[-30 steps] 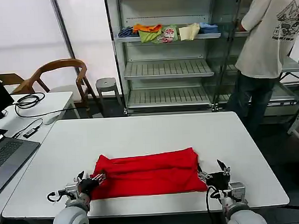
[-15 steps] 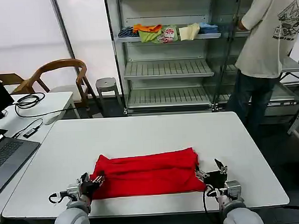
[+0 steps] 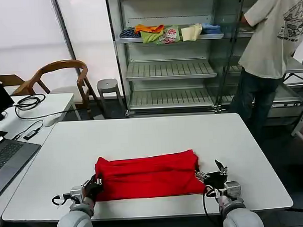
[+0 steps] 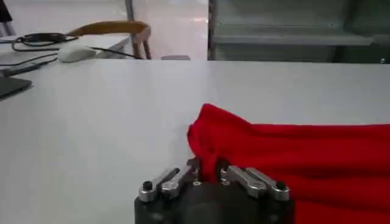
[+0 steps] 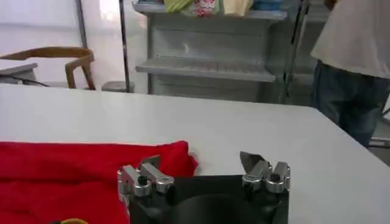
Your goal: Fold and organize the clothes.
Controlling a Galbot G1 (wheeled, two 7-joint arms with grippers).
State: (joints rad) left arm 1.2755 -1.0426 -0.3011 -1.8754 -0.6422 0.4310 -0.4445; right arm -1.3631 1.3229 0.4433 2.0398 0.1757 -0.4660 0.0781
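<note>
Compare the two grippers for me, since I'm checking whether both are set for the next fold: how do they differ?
The left gripper has its jaws closed on the red T-shirt at its left end; the right gripper has its jaws spread wide. The left one grips a bunched fold, while only one jaw of the right one sits at the shirt's right end, the other over bare table. Both sit low at the table's near edge.

Bright red, plain and unpatterned on the visible side: T-shirt (image 3: 148,175) on a white table (image 3: 157,133). Black bodies with silver-grey fingers: left gripper (image 4: 207,176) and right gripper (image 5: 204,171). Far off, pale grey shelf unit (image 3: 169,70) with small garments (image 3: 165,32) in orange, green, cream and blue. Far left, brown wooden chair (image 3: 56,72); black cable (image 3: 28,103) on a white side table.
</note>
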